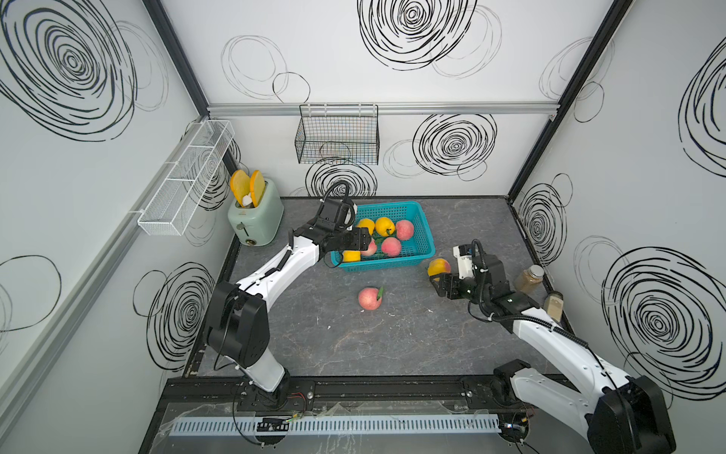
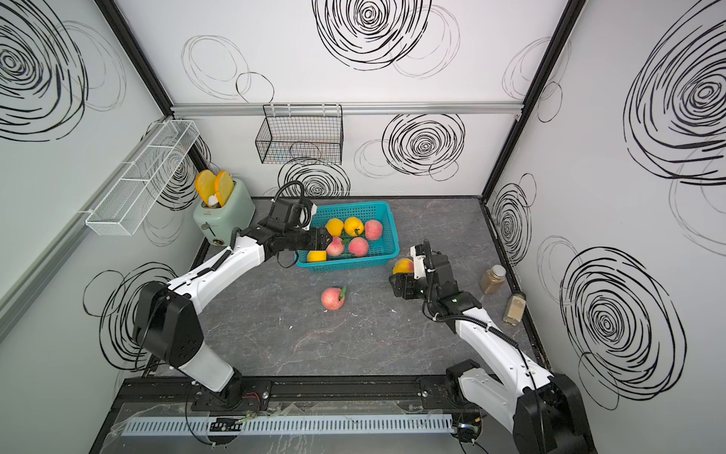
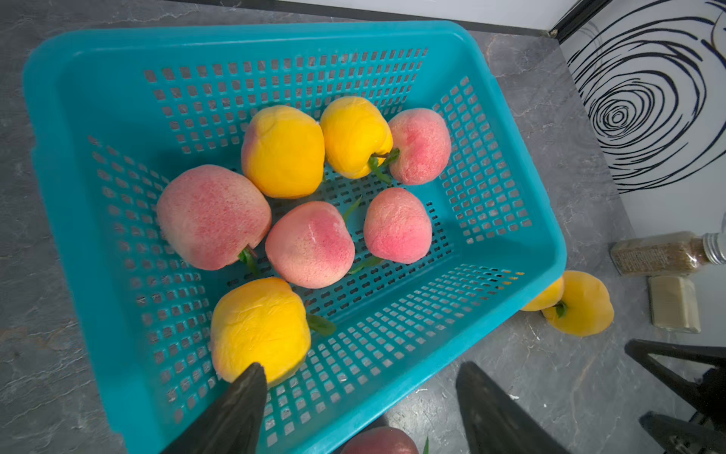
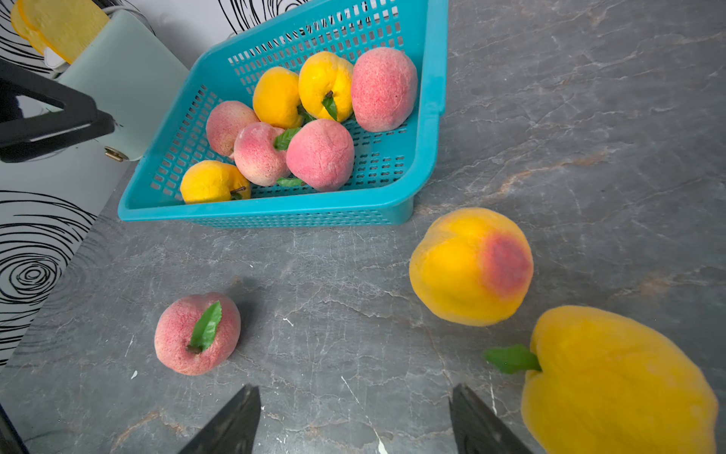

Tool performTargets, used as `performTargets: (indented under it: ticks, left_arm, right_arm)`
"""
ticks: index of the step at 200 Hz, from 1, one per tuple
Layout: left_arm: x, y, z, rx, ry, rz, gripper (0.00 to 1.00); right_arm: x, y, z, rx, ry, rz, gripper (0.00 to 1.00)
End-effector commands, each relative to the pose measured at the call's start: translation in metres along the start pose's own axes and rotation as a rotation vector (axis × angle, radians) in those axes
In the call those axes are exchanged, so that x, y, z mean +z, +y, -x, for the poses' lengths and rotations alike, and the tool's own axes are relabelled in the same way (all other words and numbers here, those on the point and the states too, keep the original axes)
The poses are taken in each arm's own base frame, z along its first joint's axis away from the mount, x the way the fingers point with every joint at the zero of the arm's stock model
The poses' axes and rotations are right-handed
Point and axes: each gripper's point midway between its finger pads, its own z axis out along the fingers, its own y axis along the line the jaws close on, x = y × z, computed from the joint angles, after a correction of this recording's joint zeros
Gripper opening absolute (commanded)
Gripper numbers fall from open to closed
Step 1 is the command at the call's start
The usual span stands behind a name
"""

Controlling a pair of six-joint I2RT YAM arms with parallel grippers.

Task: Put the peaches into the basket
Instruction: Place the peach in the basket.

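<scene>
L fingers [image 3: 235,416], R fingers [image 4: 479,424] apart, empty. R wrist shows 2nd loose yellow peach [image 4: 616,385]; top views don't.

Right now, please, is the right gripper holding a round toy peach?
No, the right gripper is open and empty over the grey marbled tabletop.

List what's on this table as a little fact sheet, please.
basket: holds seven peaches, four pink, three yellow
pink peach: loose on table
yellow peaches: two loose near right gripper
left gripper: open, empty, over basket
right gripper: open, empty, over table
also: toaster, two jars
</scene>
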Motion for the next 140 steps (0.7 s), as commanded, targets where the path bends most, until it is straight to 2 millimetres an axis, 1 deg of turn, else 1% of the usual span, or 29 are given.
performTargets:
  ticks: [1, 38, 55, 71, 100, 140]
  left_arm:
    - [-0.014, 0.006, 0.002, 0.022, -0.029, -0.023, 0.80]
    - [-0.024, 0.034, -0.006, 0.002, -0.030, 0.002, 0.80]
    - [-0.027, 0.046, -0.009, -0.010, -0.045, 0.014, 0.80]
    - [-0.027, 0.053, -0.013, -0.018, -0.045, 0.017, 0.80]
    - [-0.026, 0.060, -0.020, -0.036, -0.042, 0.003, 0.80]
    - [-0.023, 0.054, -0.024, -0.072, -0.052, -0.052, 0.80]
  right_arm:
    - [0.000, -0.007, -0.004, -0.011, 0.018, -0.049, 0.80]
    - [-0.009, -0.027, -0.001, -0.001, 0.001, -0.154, 0.80]
    - [-0.012, -0.035, -0.001, 0.032, -0.009, -0.172, 0.80]
    - [-0.014, -0.044, 0.002, 0.074, -0.021, -0.191, 0.80]
    - [-0.018, -0.058, 0.006, 0.137, -0.054, -0.238, 0.80]
    - [-0.022, -0.082, 0.006, 0.204, -0.074, -0.312, 0.80]
